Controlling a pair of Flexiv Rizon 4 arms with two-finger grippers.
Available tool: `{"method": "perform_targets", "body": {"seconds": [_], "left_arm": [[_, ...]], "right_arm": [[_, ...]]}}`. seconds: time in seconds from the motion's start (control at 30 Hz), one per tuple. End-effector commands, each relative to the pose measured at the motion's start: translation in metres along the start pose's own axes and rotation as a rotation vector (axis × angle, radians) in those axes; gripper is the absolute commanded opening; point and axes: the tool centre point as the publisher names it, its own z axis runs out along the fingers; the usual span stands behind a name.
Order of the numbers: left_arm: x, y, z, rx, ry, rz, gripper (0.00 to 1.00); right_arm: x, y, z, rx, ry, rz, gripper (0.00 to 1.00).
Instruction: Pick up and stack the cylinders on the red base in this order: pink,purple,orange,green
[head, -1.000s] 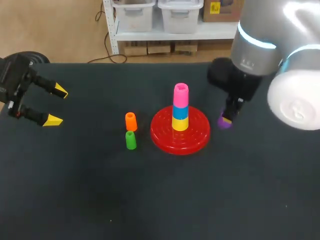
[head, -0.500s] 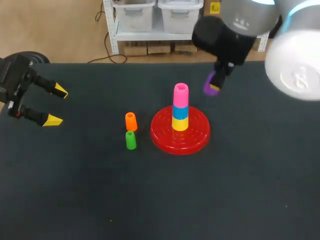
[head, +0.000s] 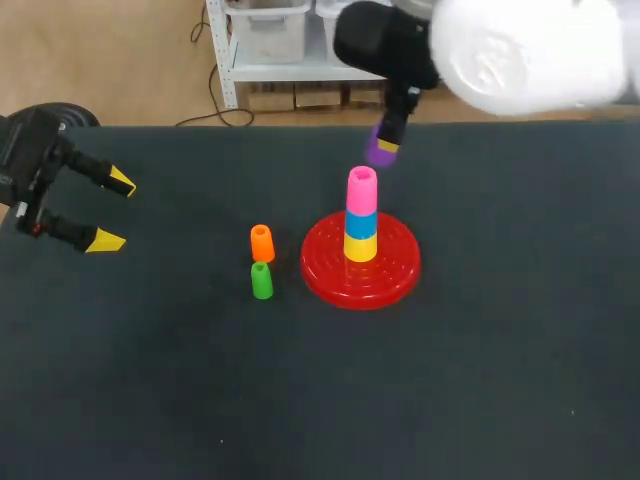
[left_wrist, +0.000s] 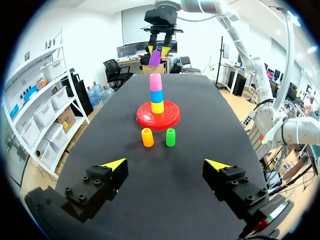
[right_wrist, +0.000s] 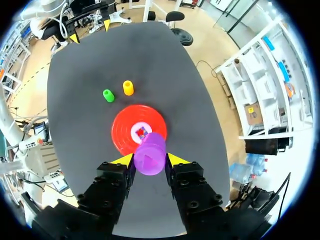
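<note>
The right end effector (head: 386, 141), grasping the purple cylinder (head: 381, 153) at one o'clock of the pink cylinder (head: 361, 190), should center it above, then lower straight.

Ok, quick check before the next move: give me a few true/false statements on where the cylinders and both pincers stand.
1. The right pincer holds the purple cylinder. True.
2. The purple cylinder sits on the pink cylinder. False: it hangs in the air above it, not touching.
3. The left pincer is shut on the green cylinder. False: it is open and empty; the green cylinder stands on the table beside the orange cylinder.
4. The pink cylinder tops the stack on the red base. True.
</note>
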Motion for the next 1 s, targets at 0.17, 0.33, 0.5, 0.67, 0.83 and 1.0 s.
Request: {"method": "perform_targets", "body": {"seconds": [0.17,0.33,0.5,0.67,0.83,1.0], "left_arm": [[0.001,0.0,0.0,-0.002,-0.003,0.003,1.0],[0.001,0.0,0.0,-0.002,-0.003,0.003,1.0],[0.001,0.0,0.0,-0.002,-0.003,0.003,1.0],[0.001,0.0,0.0,-0.002,-0.003,0.003,1.0],[0.001,0.0,0.0,-0.002,-0.003,0.003,1.0],[0.001,0.0,0.0,-0.002,-0.003,0.003,1.0]], "right_arm": [[-0.014,0.001,0.002,-0.059,0.078,0.001,0.0],[-0.013,0.004,0.01,-0.08,0.095,-0.002,0.0],[-0.015,0.001,0.021,-0.107,0.108,-0.005,0.0],[-0.019,0.0,0.024,-0.114,0.118,-0.008,0.0],[-0.022,0.0,0.025,-0.118,0.125,-0.01,0.0],[-0.023,0.003,0.022,-0.117,0.127,-0.015,0.0]]}}
